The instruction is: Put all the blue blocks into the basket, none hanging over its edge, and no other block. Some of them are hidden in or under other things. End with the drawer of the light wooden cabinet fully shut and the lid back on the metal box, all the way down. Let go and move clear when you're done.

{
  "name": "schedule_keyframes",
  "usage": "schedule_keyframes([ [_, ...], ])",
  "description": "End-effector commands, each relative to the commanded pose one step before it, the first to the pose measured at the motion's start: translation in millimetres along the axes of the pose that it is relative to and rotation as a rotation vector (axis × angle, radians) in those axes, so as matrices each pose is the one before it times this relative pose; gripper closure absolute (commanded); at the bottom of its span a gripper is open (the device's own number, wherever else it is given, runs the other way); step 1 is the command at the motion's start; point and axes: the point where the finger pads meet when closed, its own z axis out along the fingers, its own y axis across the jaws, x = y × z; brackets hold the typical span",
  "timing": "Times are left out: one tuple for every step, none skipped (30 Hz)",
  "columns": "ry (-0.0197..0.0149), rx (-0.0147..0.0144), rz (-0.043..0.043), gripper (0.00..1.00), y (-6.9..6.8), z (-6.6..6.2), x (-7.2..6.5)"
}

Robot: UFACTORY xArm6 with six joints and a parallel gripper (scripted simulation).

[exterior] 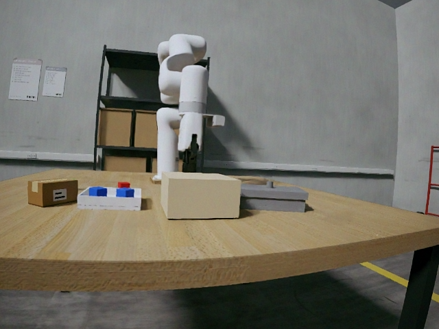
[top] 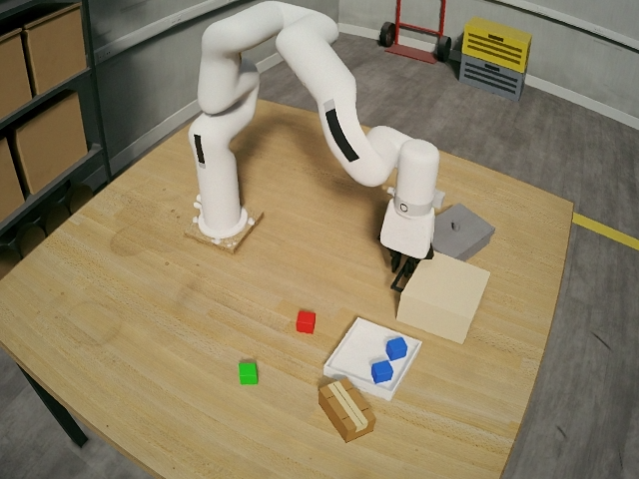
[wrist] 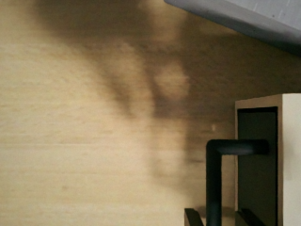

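My gripper (top: pixel 402 266) (exterior: pixel 189 165) (wrist: pixel 220 219) is partly open, low at the front of the light wooden cabinet (top: pixel 444 288) (exterior: pixel 200 198) (wrist: pixel 292 165). Its fingertips stand on both sides of the black handle (wrist: pixel 213 184), with nothing gripped. The dark drawer front (wrist: pixel 258 174) sits within the cabinet's face; the drawer looks shut. Two blue blocks (top: pixel 396 348) (top: pixel 381 371) (exterior: pixel 125 192) (exterior: pixel 97 191) lie inside the white basket (top: pixel 342 355) (exterior: pixel 106 203). The grey metal box (top: pixel 473 250) (exterior: pixel 273 204) has its knobbed lid (top: pixel 466 229) (exterior: pixel 283 192) on. Insides of cabinet and box are hidden.
A red block (top: pixel 306 321) (exterior: pixel 123 184) and a green block (top: pixel 248 373) lie on the table left of the basket in the top view. A cardboard box (top: pixel 337 412) (exterior: pixel 58 192) stands close beside the basket. The metal box stands close behind the cabinet in that view.
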Motion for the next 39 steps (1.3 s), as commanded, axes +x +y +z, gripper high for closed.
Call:
schedule_keyframes([
  [0.00016, -0.00431, 0.00009, 0.76, 1.49, 1.95, 0.02],
  [0.0, 0.0, 0.0, 0.76, 0.0, 0.89, 0.0],
  [0.0, 0.0, 0.0, 0.76, 0.0, 0.89, 0.0],
  [0.0, 0.0, 0.0, 0.76, 0.0, 0.9, 0.0],
  [0.0, 0.0, 0.0, 0.76, 0.0, 0.9, 0.0],
  [0.0, 0.0, 0.0, 0.76, 0.0, 0.9, 0.0],
  [0.0, 0.0, 0.0, 0.76, 0.0, 0.89, 0.0],
  [0.0, 0.0, 0.0, 0.76, 0.0, 0.88, 0.0],
  [0.0, 0.0, 0.0, 0.76, 0.0, 0.86, 0.0],
  [0.0, 0.0, 0.0, 0.76, 0.0, 0.84, 0.0],
  [0.0, 0.0, 0.0, 0.76, 0.0, 0.82, 0.0],
  [0.0, 0.0, 0.0, 0.76, 0.0, 0.0, 0.0],
  [0.0, 0.0, 0.0, 0.76, 0.0, 0.0, 0.0],
  [0.0, 0.0, 0.0, 0.76, 0.0, 0.8, 0.0],
  [0.0, 0.0, 0.0, 0.76, 0.0, 0.77, 0.0],
  [0.0, 0.0, 0.0, 0.76, 0.0, 0.73, 0.0],
  [0.0, 0.0, 0.0, 0.76, 0.0, 0.7, 0.0],
  [0.0, 0.0, 0.0, 0.76, 0.0, 0.66, 0.0],
  [0.0, 0.0, 0.0, 0.76, 0.0, 0.62, 0.0],
  [0.0, 0.0, 0.0, 0.76, 0.0, 0.58, 0.0],
  [0.0, 0.0, 0.0, 0.76, 0.0, 0.53, 0.0],
  [0.0, 0.0, 0.0, 0.76, 0.0, 0.49, 0.0],
  [0.0, 0.0, 0.0, 0.76, 0.0, 0.44, 0.0],
  [0.0, 0.0, 0.0, 0.76, 0.0, 0.4, 0.0],
  [0.0, 0.0, 0.0, 0.76, 0.0, 0.35, 0.0],
  [0.0, 0.0, 0.0, 0.76, 0.0, 0.3, 0.0],
  [0.0, 0.0, 0.0, 0.76, 0.0, 0.26, 0.0],
  [0.0, 0.0, 0.0, 0.76, 0.0, 0.22, 0.0],
  [0.0, 0.0, 0.0, 0.76, 0.0, 0.0, 0.0],
  [0.0, 0.0, 0.0, 0.76, 0.0, 0.0, 0.0],
  [0.0, 0.0, 0.0, 0.76, 0.0, 0.17, 0.0],
  [0.0, 0.0, 0.0, 0.76, 0.0, 0.14, 0.0],
  [0.0, 0.0, 0.0, 0.76, 0.0, 0.1, 0.0],
  [0.0, 0.0, 0.0, 0.76, 0.0, 0.07, 0.0],
  [0.0, 0.0, 0.0, 0.76, 0.0, 0.04, 0.0],
  [0.0, 0.0, 0.0, 0.76, 0.0, 0.02, 0.0],
  [0.0, 0.0, 0.0, 0.76, 0.0, 0.01, 0.0],
  [0.0, 0.0, 0.0, 0.76, 0.0, 0.0, 0.0],
  [0.0, 0.0, 0.0, 0.76, 0.0, 0.0, 0.0],
])
